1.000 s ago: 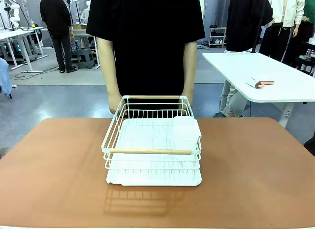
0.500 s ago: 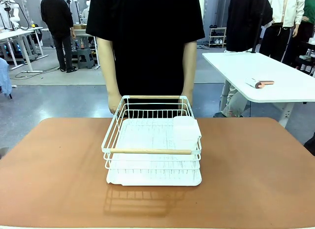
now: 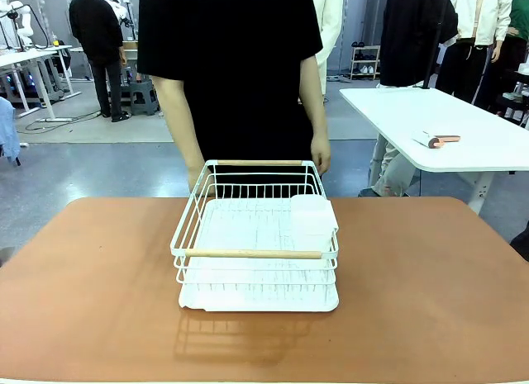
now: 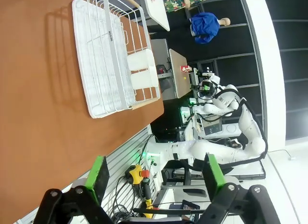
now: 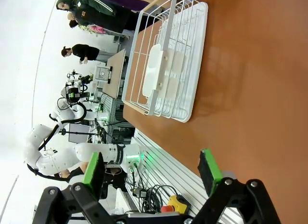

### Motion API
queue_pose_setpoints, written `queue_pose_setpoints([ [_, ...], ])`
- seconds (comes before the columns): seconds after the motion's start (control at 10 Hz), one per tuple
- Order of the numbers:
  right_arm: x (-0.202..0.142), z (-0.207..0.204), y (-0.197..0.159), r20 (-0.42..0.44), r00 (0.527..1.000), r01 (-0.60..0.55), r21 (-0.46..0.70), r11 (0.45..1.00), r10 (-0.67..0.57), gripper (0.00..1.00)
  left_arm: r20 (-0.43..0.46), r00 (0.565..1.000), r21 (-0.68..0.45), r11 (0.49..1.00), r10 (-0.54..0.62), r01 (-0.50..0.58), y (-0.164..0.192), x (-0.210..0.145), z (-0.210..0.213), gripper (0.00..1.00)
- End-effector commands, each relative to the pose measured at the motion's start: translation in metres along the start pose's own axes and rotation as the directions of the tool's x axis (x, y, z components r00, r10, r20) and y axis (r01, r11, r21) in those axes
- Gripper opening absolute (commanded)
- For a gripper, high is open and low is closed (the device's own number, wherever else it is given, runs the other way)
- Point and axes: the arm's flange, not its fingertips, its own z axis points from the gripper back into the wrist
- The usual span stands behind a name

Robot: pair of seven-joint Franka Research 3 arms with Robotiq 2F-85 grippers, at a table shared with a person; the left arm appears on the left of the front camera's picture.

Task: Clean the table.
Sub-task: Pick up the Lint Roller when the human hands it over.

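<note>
Left gripper [image 4: 155, 179] first: you have it spread wide, green pads [image 4: 98, 178] well apart with nothing between them, hanging by the robot-side edge of the worktop [image 4: 33, 118]. Your right gripper [image 5: 151, 172] matches it, jaws spread and empty, also well back from the rack. In the front view the reddish-brown worktop [image 3: 91, 268] runs across the whole picture, and a white wire rack [image 3: 248, 253] stands on it at mid-width. The rack sits on a white tray [image 3: 258, 299], with a wooden bar along its near top rail and another along the far one. A white holder [image 3: 312, 219] sits inside, at the rack's right side. A person in a black T-shirt stands at the far edge, directly behind the rack. One hand [image 3: 321, 155] is just beside the rack's far right corner; you cannot tell whether it touches the wire.
</note>
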Motion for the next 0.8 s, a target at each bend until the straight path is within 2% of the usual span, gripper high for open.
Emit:
queue_pose_setpoints([
  [0.0,0.0013,0.0004,0.0011,0.012,1.000,-0.020,0.021,1.000,0.020,1.00,-0.001,1.000,-0.019,1.000,-0.018,0.018,0.0007,-0.0019,0.0023,1.00],
  [0.7,0.0013,0.0004,0.0011,0.012,1.000,-0.020,0.021,1.000,0.020,1.00,-0.001,1.000,-0.019,1.000,-0.018,0.018,0.0007,-0.0019,0.0023,1.00],
])
